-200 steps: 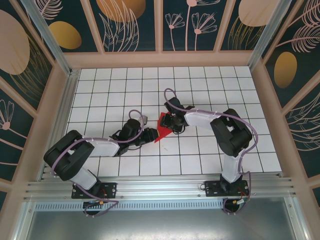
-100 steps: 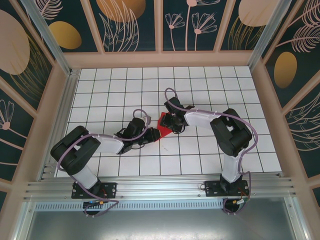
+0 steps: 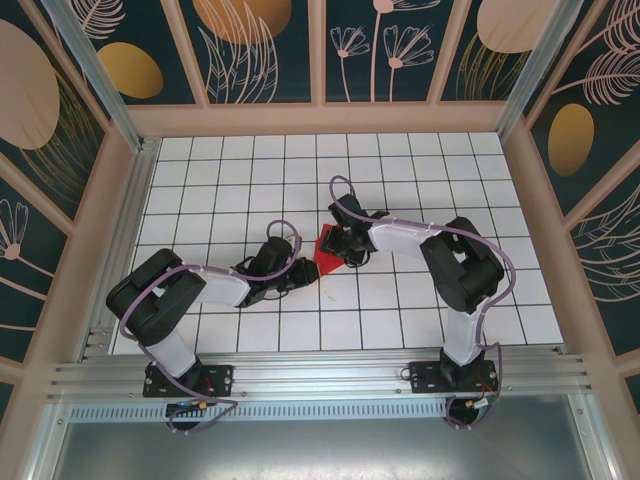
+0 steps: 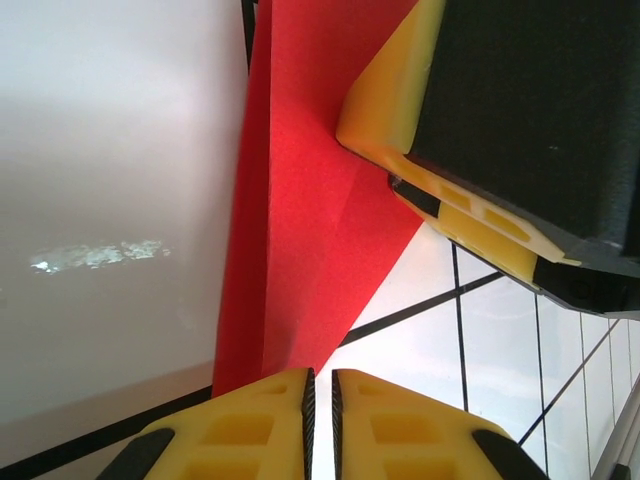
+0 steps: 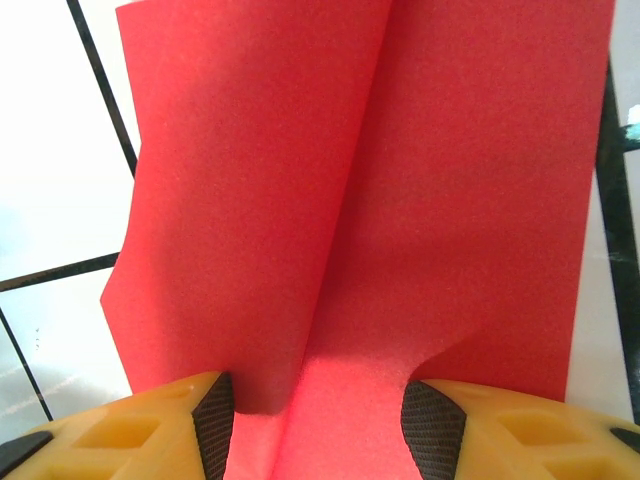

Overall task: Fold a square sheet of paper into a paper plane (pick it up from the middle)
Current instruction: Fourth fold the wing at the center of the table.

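The square sheet of paper (image 3: 326, 262), bright red and already creased into a smaller shape, is found near the middle of the white gridded table (image 3: 400, 180), between the two grippers. On its nearer, left side it is met by the left gripper (image 3: 300, 268). In the left wrist view the paper (image 4: 300, 230) is seen narrowing to a point that runs down to the left gripper (image 4: 321, 385), whose yellow fingers are drawn almost together with only a thin slit between them. Whether the point is pinched in that slit cannot be told.

On the farther side the paper is reached by the right gripper (image 3: 345, 250). In the right wrist view its fingers are held apart, and the paper (image 5: 400, 180), marked by one long fold, is spread between and beyond the dark pads (image 5: 215, 425). One yellow finger (image 4: 400, 90) of it is seen resting on the sheet. Beyond, the table is bordered by dark panels (image 3: 250, 50) painted with plants.
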You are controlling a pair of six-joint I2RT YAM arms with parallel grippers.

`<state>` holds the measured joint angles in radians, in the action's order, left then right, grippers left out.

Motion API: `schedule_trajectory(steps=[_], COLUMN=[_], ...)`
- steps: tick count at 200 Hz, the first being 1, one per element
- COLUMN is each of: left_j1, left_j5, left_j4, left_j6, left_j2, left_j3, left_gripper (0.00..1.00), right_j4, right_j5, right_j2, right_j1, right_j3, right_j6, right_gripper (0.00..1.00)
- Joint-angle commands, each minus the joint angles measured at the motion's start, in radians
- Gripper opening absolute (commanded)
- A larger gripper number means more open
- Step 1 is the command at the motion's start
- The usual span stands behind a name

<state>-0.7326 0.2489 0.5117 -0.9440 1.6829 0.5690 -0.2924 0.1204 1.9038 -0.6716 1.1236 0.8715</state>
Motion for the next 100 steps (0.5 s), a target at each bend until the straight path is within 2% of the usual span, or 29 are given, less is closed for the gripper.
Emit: schedule_trajectory(steps=[1, 100], left_j1=[-0.003, -0.002], left_j5=[-0.024, -0.037], left_j4=[-0.029, -0.035], left_j6=[0.023, 0.017], left_j2=[0.012, 0.025], left_j3=[0.017, 0.018], left_gripper=[0.16, 0.15], right_j4=[-0.136, -0.139], right_j5=[-0.12, -0.122], right_j2=[0.161, 0.161], right_j1=[0.015, 0.015], right_j3=[-0.094, -0.095], right_j6=[0.006, 0.009], right_gripper=[0.56, 0.56])
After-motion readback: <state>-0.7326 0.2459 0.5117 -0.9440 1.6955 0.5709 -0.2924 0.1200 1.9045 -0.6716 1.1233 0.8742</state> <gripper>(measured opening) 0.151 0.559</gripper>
